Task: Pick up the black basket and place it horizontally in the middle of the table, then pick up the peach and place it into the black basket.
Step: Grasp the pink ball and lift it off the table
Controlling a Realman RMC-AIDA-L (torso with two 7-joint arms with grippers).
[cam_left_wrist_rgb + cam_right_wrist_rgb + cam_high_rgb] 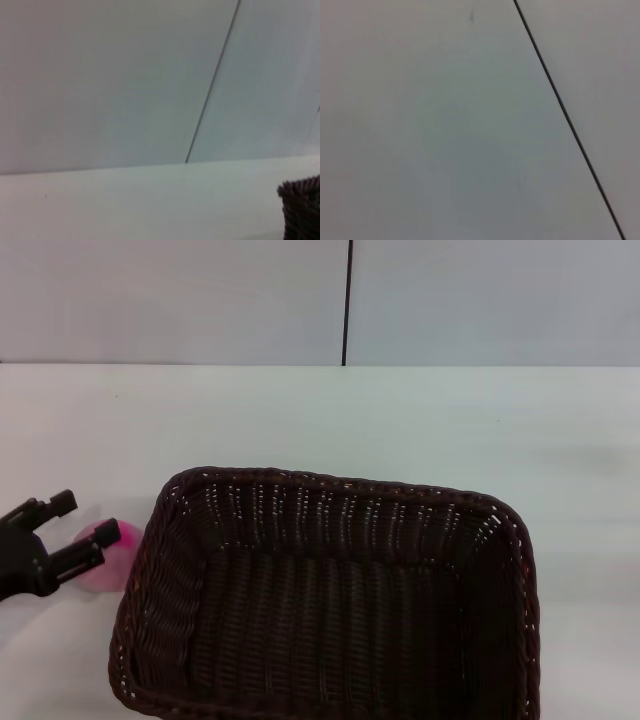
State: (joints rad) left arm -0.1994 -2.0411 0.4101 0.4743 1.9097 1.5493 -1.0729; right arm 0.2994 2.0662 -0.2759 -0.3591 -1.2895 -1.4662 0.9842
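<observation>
The black basket (pixel 330 590) is a large dark woven basket that sits upright on the white table (pixel 400 420), in the near middle of the head view. One corner of it shows in the left wrist view (pixel 302 207). The peach (pixel 108 562), pink with a magenta blotch, lies on the table just left of the basket's left wall. My left gripper (pixel 84 524) is open at the left edge of the head view. Its lower finger (pixel 85 554) crosses in front of the peach and hides part of it. The right gripper is out of view.
A grey back wall with a dark vertical seam (pixel 347 300) stands behind the table. The basket's near rim is cut off by the bottom edge of the head view. The right wrist view shows only plain wall and a seam (pixel 560 105).
</observation>
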